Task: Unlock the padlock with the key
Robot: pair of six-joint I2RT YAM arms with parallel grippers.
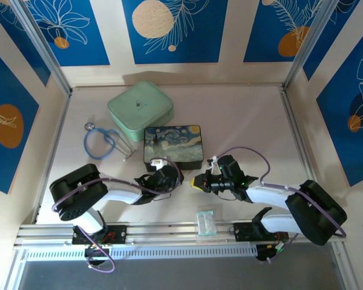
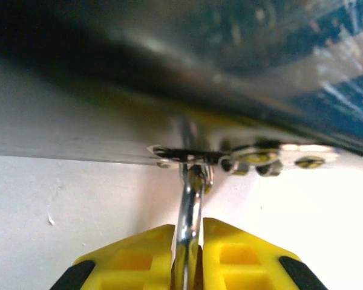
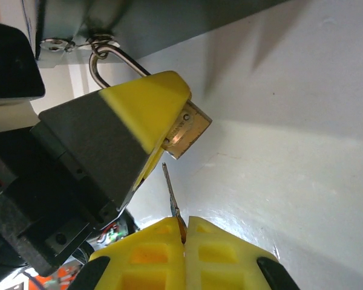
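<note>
Clamping the padlock (image 3: 187,130) between its yellow pads, the left claw (image 2: 190,237) is clenched on the brass body. The silver shackle rises from between its fingers and hooks into the metal clasp (image 2: 254,158) on the near side of the painted box (image 1: 172,145), which stands on the surface (image 1: 242,121). The padlock's bottom end pokes out past the pads, facing the right arm. The right claw (image 3: 184,232) is pinched tight on the key (image 3: 171,193). The key's thin blade sticks out toward that brass end, with its tip very near. Whether it touches, I cannot tell.
</note>
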